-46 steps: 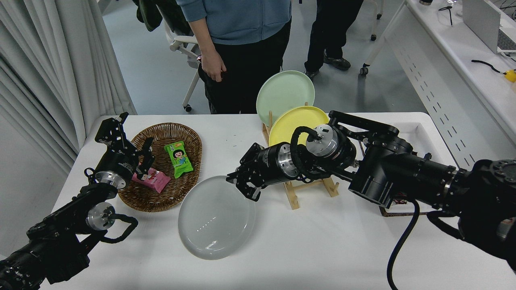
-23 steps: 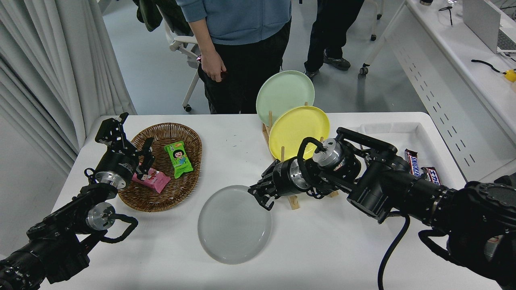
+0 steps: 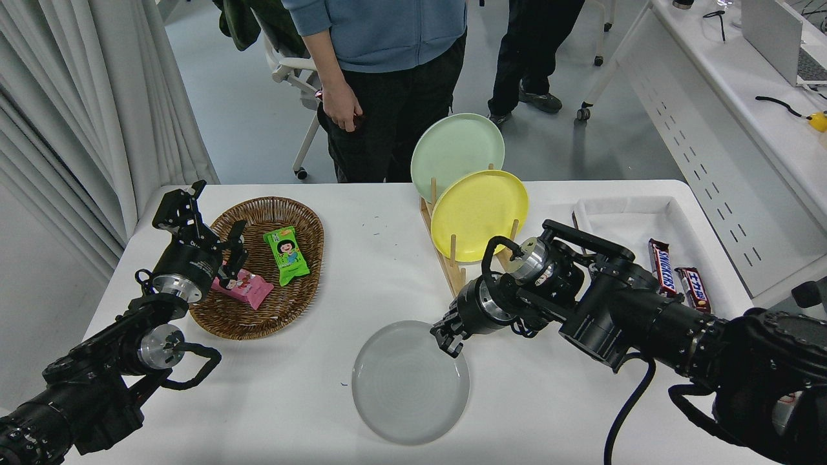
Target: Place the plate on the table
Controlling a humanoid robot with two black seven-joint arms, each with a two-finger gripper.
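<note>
The light-grey plate (image 3: 408,382) is over the white table (image 3: 549,407) at front centre, lying nearly flat, close to or on the top. My right gripper (image 3: 446,339) is shut on the plate's far right rim, with the arm reaching in from the lower right. My left gripper (image 3: 210,248) is parked at the lower left, over the left edge of the wicker basket, with its fingers apart and nothing between them.
A wooden rack (image 3: 452,274) at centre back holds a yellow plate (image 3: 479,213) and a pale green plate (image 3: 456,152). A wicker basket (image 3: 303,284) with snack packets sits at left. A white tray (image 3: 630,216) and two chocolate bars (image 3: 675,278) lie at right. Two people stand beyond the far edge.
My right gripper has carried the grey plate right and towards the near edge, lowering it and levelling it from a tilt. The left arm has not moved.
</note>
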